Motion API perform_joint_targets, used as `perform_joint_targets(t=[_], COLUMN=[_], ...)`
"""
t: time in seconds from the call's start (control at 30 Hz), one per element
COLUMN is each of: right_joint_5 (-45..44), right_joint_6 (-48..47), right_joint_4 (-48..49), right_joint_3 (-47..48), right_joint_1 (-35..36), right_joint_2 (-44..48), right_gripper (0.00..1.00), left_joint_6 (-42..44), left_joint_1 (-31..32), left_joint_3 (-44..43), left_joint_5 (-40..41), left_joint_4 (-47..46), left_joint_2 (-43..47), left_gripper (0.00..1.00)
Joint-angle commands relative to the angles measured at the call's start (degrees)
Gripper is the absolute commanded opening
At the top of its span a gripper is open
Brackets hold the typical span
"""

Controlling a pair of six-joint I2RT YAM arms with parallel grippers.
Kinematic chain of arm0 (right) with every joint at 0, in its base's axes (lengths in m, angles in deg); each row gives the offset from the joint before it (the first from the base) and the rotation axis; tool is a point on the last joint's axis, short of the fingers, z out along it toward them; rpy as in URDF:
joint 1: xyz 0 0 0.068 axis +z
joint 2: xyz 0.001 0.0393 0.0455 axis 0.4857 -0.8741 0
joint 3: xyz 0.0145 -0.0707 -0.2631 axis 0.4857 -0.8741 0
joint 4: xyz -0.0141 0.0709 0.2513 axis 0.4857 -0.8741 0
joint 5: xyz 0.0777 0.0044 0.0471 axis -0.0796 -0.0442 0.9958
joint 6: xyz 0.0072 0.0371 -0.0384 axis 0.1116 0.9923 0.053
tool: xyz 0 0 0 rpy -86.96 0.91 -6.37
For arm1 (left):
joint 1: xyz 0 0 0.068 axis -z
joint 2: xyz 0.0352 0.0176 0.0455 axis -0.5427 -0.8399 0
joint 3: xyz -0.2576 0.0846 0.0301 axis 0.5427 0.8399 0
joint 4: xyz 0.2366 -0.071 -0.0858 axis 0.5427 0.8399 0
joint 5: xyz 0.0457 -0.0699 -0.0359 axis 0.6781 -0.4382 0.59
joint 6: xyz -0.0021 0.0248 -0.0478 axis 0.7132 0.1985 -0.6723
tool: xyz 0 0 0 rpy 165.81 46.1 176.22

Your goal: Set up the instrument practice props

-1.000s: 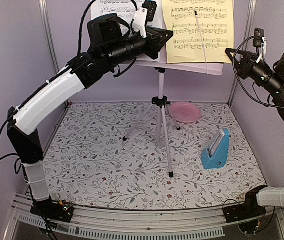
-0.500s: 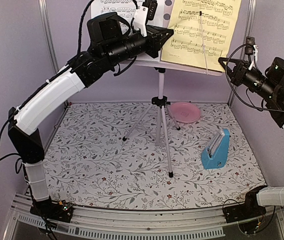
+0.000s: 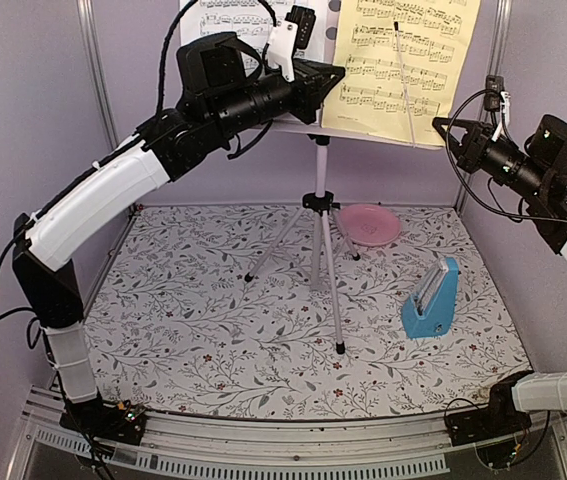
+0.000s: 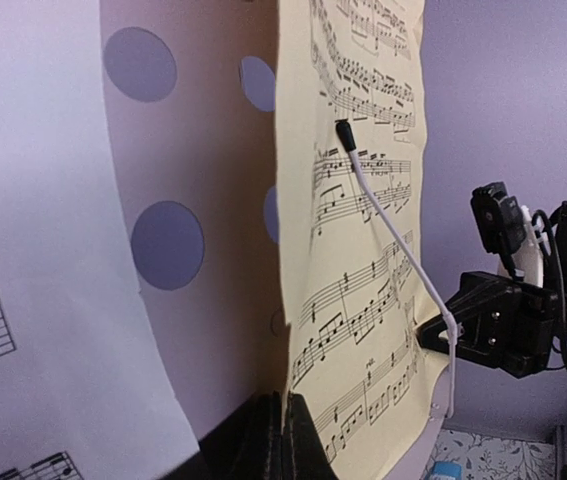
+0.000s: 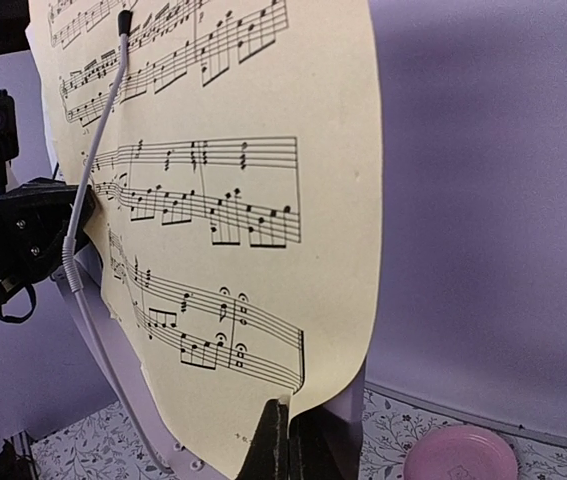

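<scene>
the yellow sheet [image 3: 403, 60] and the top of the music stand [image 3: 319, 202] have tipped askew, both jaws shut at the sheet's side edges; it still needs levelling.

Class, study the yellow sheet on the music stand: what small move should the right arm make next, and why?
The yellow sheet leans askew on the music stand, top tipped right, and the shut right gripper sits at its lower right corner. So probably: ease that corner round until the sheet sits square.

Bright, even diffuse light; soft shadow on wall [image 5: 483, 150]; nearest white sheet [image 4: 53, 250] slightly blurred.
</scene>
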Motion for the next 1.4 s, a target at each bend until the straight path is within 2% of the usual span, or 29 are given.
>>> perform_joint_targets(t=[0.0, 0.37, 0.47, 0.5, 0.53, 0.6, 0.63, 0.77, 0.87, 1.07, 1.2, 1.37], right_joint_5=[-0.16, 0.19, 0.34, 0.47, 0.66, 0.8, 0.82, 0.4, -0.2, -0.85, -1.25, -1.94], right_joint_6=[0.23, 1.21, 1.26, 1.36, 1.44, 1.48, 1.51, 1.48, 1.34, 1.27, 1.83, 3.0], right_joint_4=[0.47, 0.43, 0.38, 0.55, 0.63, 0.56, 0.39, -0.11, -0.68, -2.29, -3.14, -4.95], right_joint_3=[-0.02, 0.7, 0.7, 0.7, 0.7, 0.7, 0.7, 2.04, 2.48, 0.88, -2.45, -7.79], right_joint_1=[-0.28, -0.28, -0.28, -0.27, -0.28, -0.28, -0.22, -0.28, -0.27, -0.28, -0.27, -0.28], right_joint_2=[-0.56, -1.08, -1.19, -1.12, -1.03, -0.9, -0.78, 0.39, 1.19, 3.11, 5.8, 10.38], right_gripper=[0.0, 0.01, 0.09, 0.14, 0.25, 0.46, 0.53, 0.66, 0.72, 0.84, 0.88, 0.89], left_joint_6=[0.69, 0.94, 1.19, 1.33, 1.34, 1.41, 1.4, 0.72, 0.41, 0.28, -0.05, -0.46], left_joint_1=[0.26, 0.25, 0.25, 0.29, 0.26, 0.29, 0.26, 0.42, 0.72, 1.51, 1.88, 1.77], left_joint_3=[2.32, 4.61, 4.5, 4.38, 4.31, 4.11, 4.15, 5.65, 7.94, 14.5, 25.58, 43.65], left_joint_5=[2.41, 4.51, 4.83, 4.9, 5.06, 5.5, 5.57, 4.94, 4.45, 4.03, 3.84, 5.43], left_joint_4=[-1.17, -2.11, -2.05, -2.08, -2.04, -1.89, -1.87, -2.12, -3.01, -4.63, -9.5, -13.52], left_joint_2=[3.06, 4.97, 4.98, 5.0, 5.09, 5.33, 5.62, 7.3, 9.14, 13.99, 21.56, 32.27], left_gripper=[0.0, 0.0, 0.0, 0.01, 0.01, 0.07, 0.1, 0.3, 0.43, 0.58, 0.68, 0.72])
